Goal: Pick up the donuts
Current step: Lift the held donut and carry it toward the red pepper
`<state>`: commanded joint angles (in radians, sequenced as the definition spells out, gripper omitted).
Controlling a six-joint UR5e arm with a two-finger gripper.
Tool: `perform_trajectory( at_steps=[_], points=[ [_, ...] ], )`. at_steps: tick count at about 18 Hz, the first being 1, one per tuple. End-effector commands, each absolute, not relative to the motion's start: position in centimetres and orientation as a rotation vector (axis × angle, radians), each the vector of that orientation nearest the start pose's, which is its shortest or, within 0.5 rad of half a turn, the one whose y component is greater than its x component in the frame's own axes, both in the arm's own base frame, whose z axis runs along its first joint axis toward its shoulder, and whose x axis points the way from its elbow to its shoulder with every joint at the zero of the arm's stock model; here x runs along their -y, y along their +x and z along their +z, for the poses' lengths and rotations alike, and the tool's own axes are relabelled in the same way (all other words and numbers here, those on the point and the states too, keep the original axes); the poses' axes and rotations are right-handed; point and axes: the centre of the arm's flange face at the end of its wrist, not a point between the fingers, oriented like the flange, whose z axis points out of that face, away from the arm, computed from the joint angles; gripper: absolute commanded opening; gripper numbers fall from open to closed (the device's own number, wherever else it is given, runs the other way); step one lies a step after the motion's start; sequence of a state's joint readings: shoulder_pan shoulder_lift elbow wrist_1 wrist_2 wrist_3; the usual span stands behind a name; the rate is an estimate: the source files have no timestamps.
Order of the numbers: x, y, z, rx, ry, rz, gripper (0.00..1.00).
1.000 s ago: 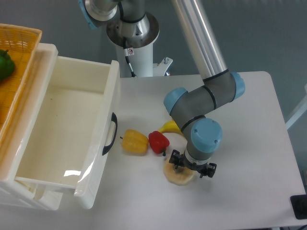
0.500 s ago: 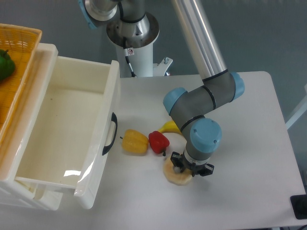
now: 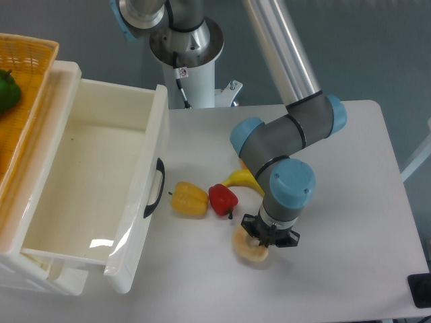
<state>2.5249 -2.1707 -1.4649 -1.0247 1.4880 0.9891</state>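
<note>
The donut (image 3: 246, 247) is a pale tan ring lying on the white table (image 3: 350, 202), just below the red pepper. My gripper (image 3: 269, 239) points straight down over the donut's right side. Its jaws are drawn in and closed on that edge. The wrist hides the right part of the donut and the fingertips. The donut looks low, at or just above the table surface.
A red pepper (image 3: 223, 198), a yellow bell pepper (image 3: 188, 199) and a banana (image 3: 244, 180) lie just left of and behind the gripper. An open white drawer (image 3: 94, 182) is at the left. A wicker basket (image 3: 23, 74) holds a green pepper (image 3: 7, 91).
The gripper's jaws have narrowed from a wider spread onto the donut. The wrist has shifted slightly, and the donut has nudged a little to the right.
</note>
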Motion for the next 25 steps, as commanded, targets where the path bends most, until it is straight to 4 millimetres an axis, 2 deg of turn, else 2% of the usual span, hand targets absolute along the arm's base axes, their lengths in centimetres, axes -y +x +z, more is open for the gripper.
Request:
perform_trajectory(
  at_steps=[4,6,9,12,15,19,25],
  points=[
    [-51.0,-47.3,25.6,-0.172,-3.032,0.026,0.18],
    [-50.4,-46.5,27.5,-0.253,-3.025,0.048,0.18],
    [-49.4,-44.8,31.4,-0.41,-3.006,0.059,0.18],
    [-49.7,-43.0,33.8,-0.503,-2.988,0.076,0.18],
    [-50.7,-41.0,34.9,-0.601,-2.976,0.075,0.17],
    [-50.5,-39.5,36.5,-0.702,-2.959,0.066,0.2],
    [-50.4,-39.2,36.3,-0.722,-2.964,0.043,0.19]
  ],
)
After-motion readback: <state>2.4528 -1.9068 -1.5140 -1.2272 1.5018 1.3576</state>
